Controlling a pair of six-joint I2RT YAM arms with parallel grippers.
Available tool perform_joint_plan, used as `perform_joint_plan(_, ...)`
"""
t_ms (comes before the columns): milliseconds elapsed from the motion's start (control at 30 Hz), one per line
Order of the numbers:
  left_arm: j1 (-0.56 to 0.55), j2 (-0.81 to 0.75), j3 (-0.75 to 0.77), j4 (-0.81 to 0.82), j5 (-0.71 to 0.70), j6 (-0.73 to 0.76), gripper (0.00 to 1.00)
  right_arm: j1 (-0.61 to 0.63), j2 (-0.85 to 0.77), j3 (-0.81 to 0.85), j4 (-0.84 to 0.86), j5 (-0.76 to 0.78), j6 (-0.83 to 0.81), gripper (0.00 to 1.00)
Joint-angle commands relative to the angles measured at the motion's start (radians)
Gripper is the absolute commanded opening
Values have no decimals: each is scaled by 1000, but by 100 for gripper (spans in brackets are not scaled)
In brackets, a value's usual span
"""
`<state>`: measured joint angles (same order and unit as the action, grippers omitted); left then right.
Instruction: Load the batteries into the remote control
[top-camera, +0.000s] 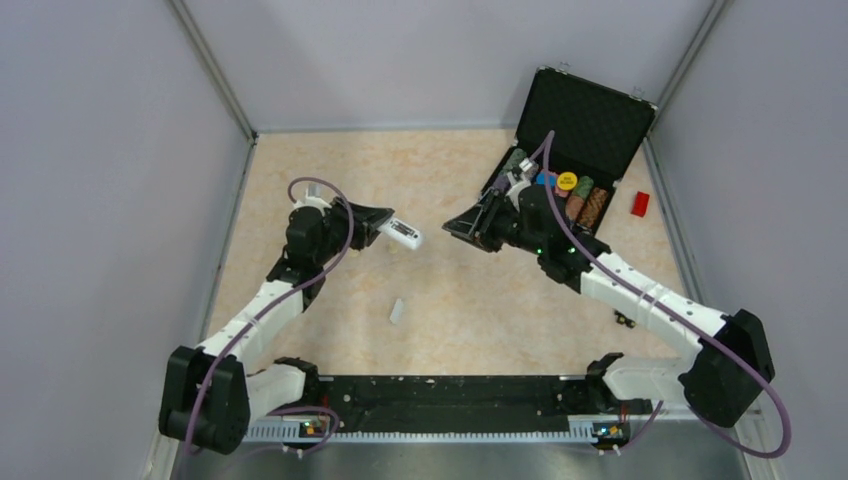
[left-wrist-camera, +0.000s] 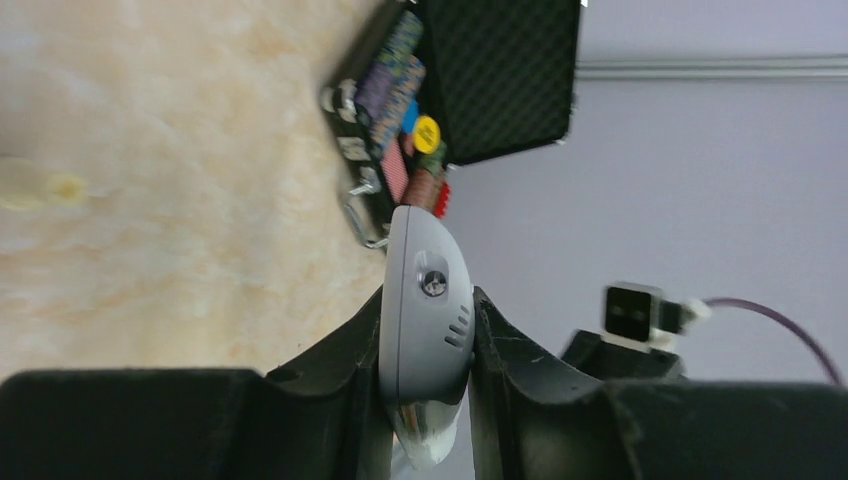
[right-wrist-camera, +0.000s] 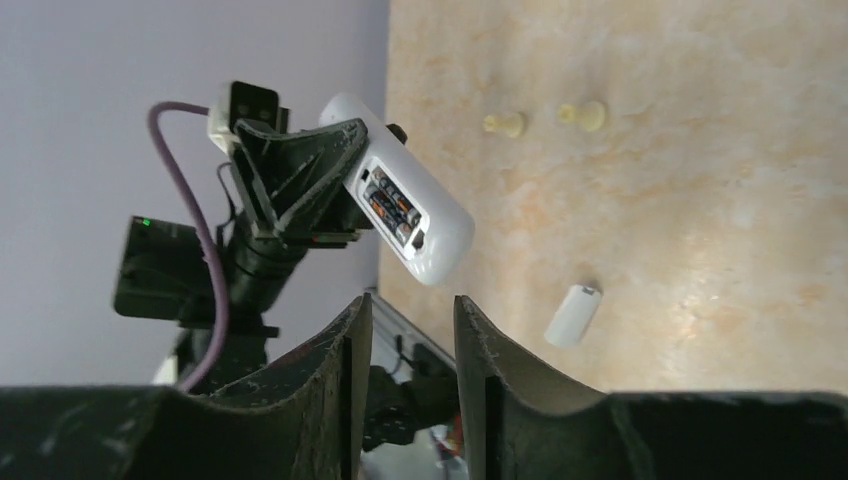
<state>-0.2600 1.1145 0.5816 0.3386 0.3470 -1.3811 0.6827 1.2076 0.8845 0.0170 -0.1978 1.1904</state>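
Note:
My left gripper (top-camera: 385, 226) is shut on the white remote control (top-camera: 403, 233) and holds it above the table, its end poking out toward the right arm. In the left wrist view the remote control (left-wrist-camera: 422, 262) is pinched between both fingers of the left gripper (left-wrist-camera: 426, 305). The right wrist view shows the remote control (right-wrist-camera: 430, 225) with its back compartment open, dark and orange parts inside. My right gripper (right-wrist-camera: 412, 305) is open and empty, just short of the remote; from above the right gripper (top-camera: 462, 228) faces it. A tiny dark piece, seemingly a battery (top-camera: 626, 319), lies by the right arm.
A small white cover piece (top-camera: 397, 311) lies on the table between the arms; the cover piece (right-wrist-camera: 573, 315) also shows in the right wrist view. Two cream pegs (right-wrist-camera: 505, 124) lie further off. An open black case (top-camera: 585, 125) with chips stands at back right, a red block (top-camera: 640, 203) beside it.

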Motion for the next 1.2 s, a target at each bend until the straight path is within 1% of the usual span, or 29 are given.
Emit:
perform_joint_plan(0, 45, -58, 1, -101, -91, 220, 0, -8, 37, 136, -222, -21, -392, 38)
perform_joint_plan(100, 73, -79, 18, -175, -113, 296, 0, -4, 120, 187, -310, -41, -576, 45)
perform_joint_plan(200, 92, -105, 47, -283, -182, 374, 0, 30, 196, 220, -361, -12, -621, 48)
perform_joint_plan(267, 107, -119, 74, -377, -256, 415, 0, 95, 244, 259, -398, 85, -629, 48)
perform_joint_plan(333, 121, -129, 97, -448, -311, 442, 0, 197, 306, 298, -428, 181, -633, 49)
perform_joint_plan(433, 140, -135, 127, -541, -399, 474, 0, 290, 425, 379, -493, 273, -583, 50)
perform_joint_plan(533, 149, -144, 158, -609, -484, 508, 0, 366, 544, 458, -548, 364, -506, 55)
perform_joint_plan(633, 158, -159, 193, -680, -580, 530, 0, 407, 636, 539, -611, 418, -424, 63)
perform_joint_plan(700, 160, -175, 207, -708, -640, 542, 0, 427, 686, 569, -630, 465, -337, 67)
perform_joint_plan(733, 162, -183, 217, -729, -665, 542, 0, 428, 718, 589, -649, 477, -300, 67)
perform_joint_plan(800, 163, -194, 234, -757, -707, 561, 0, 435, 781, 657, -719, 513, -243, 68)
perform_joint_plan(867, 165, -201, 246, -783, -733, 575, 0, 451, 830, 720, -743, 558, -222, 68)
perform_joint_plan(967, 166, -221, 247, -821, -727, 586, 0, 460, 903, 806, -781, 572, -168, 67)
perform_joint_plan(1067, 166, -254, 226, -836, -732, 602, 0, 461, 974, 854, -852, 585, -89, 66)
perform_joint_plan(1167, 154, -277, 215, -845, -754, 608, 0, 464, 996, 862, -900, 586, -29, 63)
